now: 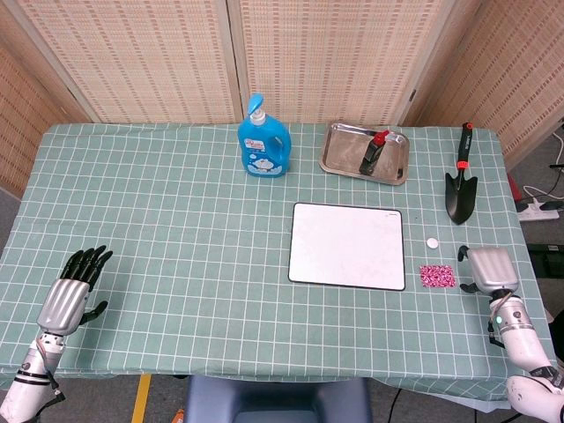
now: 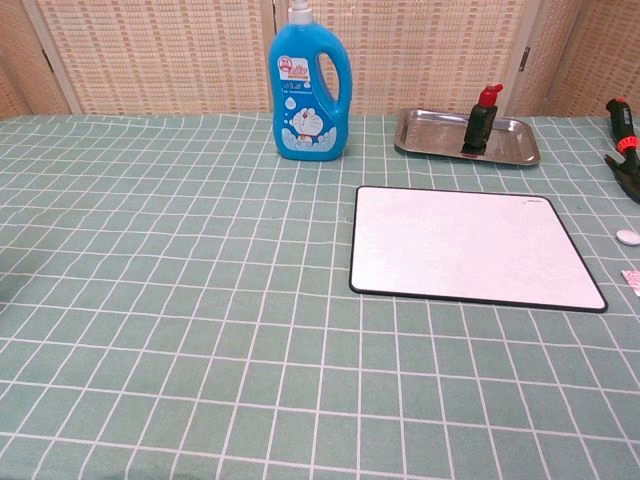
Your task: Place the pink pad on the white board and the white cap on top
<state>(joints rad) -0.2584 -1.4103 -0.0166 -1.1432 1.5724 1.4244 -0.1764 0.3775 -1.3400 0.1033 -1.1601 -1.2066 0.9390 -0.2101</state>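
Beside the white board (image 1: 347, 246), the pink pad (image 1: 436, 276) is lying flat on the worktop, looking thin and floppy; I'm planning an edge pinch. My right hand (image 1: 490, 269) is sitting nearby, fingers curled, empty.

Open green checked surface (image 1: 176, 229) across the whole left half, up to the white board (image 1: 347, 246). Narrow strip right of the board, holding the white cap (image 1: 432, 241) and pink pad (image 1: 437, 276). Behind: blue bottle (image 1: 263, 140), metal tray (image 1: 366, 152), black trowel (image 1: 462, 185) along the far edge.
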